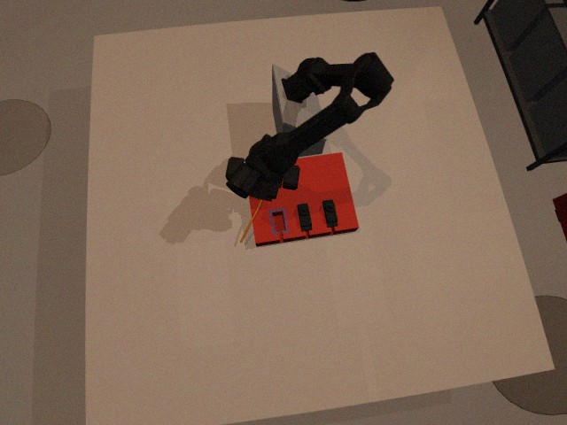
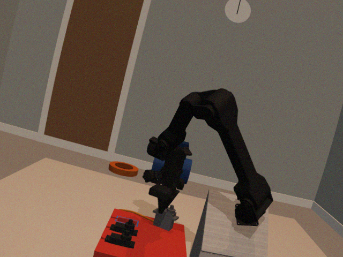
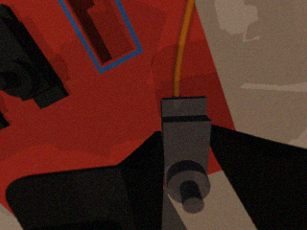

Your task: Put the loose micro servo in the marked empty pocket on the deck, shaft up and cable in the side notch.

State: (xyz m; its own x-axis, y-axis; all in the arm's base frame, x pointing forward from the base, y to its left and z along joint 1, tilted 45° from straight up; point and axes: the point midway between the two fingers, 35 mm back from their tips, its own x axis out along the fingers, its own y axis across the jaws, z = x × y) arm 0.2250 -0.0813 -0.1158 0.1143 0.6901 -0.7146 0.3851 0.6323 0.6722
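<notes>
The loose grey micro servo point(image 2: 165, 219) point(image 3: 186, 144) stands upright at the red deck's edge, output shaft up. My gripper point(image 2: 163, 211) point(image 3: 183, 134) is shut on it, one finger on each side of its body. In the top view the arm hides the servo. Its orange cable point(image 1: 251, 221) point(image 2: 138, 213) point(image 3: 180, 53) runs from the servo's end along the deck's side. The empty pocket point(image 1: 279, 222) point(image 2: 126, 220) point(image 3: 112, 34), outlined in blue, lies in the red deck point(image 1: 320, 175) point(image 2: 163, 243) point(image 3: 110, 110), apart from the servo.
Two black servos point(image 1: 304, 217) point(image 1: 330, 213) sit in the deck beside the pocket; one also shows in the wrist view point(image 3: 29, 62). A grey sloped block point(image 2: 232, 237) stands behind the deck under the arm's base. An orange ring point(image 2: 123, 168) and a blue object point(image 2: 186, 168) are farther back.
</notes>
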